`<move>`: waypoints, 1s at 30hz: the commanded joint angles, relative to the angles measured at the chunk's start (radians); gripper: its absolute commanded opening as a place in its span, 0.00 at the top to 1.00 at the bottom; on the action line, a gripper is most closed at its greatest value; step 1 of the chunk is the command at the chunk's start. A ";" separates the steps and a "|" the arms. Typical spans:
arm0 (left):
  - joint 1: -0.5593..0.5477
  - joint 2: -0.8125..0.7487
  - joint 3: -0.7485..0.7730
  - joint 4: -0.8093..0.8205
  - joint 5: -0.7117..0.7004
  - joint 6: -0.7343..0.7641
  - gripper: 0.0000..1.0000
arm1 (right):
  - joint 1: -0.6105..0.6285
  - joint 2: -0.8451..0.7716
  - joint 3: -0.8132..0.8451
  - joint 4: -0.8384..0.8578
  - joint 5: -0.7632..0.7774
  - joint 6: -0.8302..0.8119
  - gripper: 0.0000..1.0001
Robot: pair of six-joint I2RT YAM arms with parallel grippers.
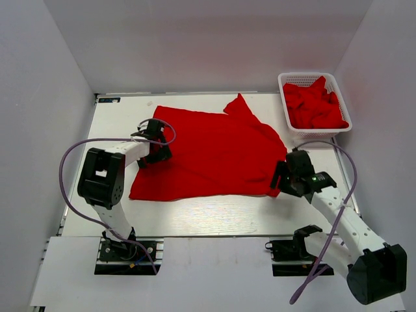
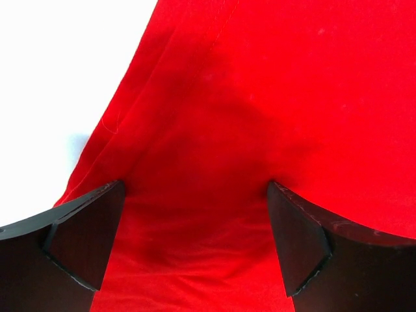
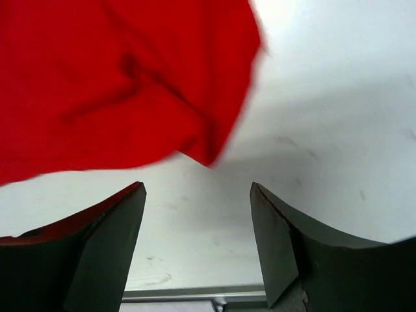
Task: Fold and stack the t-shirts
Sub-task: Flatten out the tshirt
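Table (image 1: 208, 214) is white, walled on three sides.

- One t-shirt (image 1: 208, 153) lies spread flat across the middle. Its hem runs along the left side, and a sleeve points toward the far edge.
- A bare strip of table shows in front of the shirt, with a wider strip at the left edge and a narrower one at the far edge.
- More crumpled t-shirts (image 1: 315, 107) are heaped in a white lattice basket (image 1: 305, 75) at the far right corner. The basket stands apart from the spread shirt.
- Left gripper (image 1: 159, 140) is over the shirt's left border, near its edge.
- Right gripper (image 1: 281, 177) is at the shirt's near right corner.

Left wrist view:
- Left gripper (image 2: 195, 240) has its fingers (image 2: 84, 240) spread wide.
- Red cloth (image 2: 260, 97) fills the gap between them, and nothing is pinched.
- A stitched seam and the cloth's edge run diagonally, with bare table at upper left. The overhead view does not show this.

Right wrist view:
- Right gripper (image 3: 198, 240) also has its fingers (image 3: 286, 253) apart.
- Only scuffed table (image 3: 325, 130) lies between them.
- The shirt's rumpled corner (image 3: 117, 78) sits just ahead and to the left, and is not gripped.
- The table's near metal edge shows at the bottom.
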 commanded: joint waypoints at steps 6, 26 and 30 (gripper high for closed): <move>-0.007 -0.065 -0.022 -0.068 0.044 0.036 0.00 | 0.046 0.268 0.153 0.290 -0.155 -0.210 0.27; 0.003 -0.096 -0.042 -0.068 0.044 0.064 0.00 | 0.063 0.567 0.179 0.389 -0.222 -0.233 0.35; 0.003 -0.096 -0.042 -0.059 0.044 0.064 0.00 | 0.064 0.543 0.154 0.435 -0.313 -0.262 0.88</move>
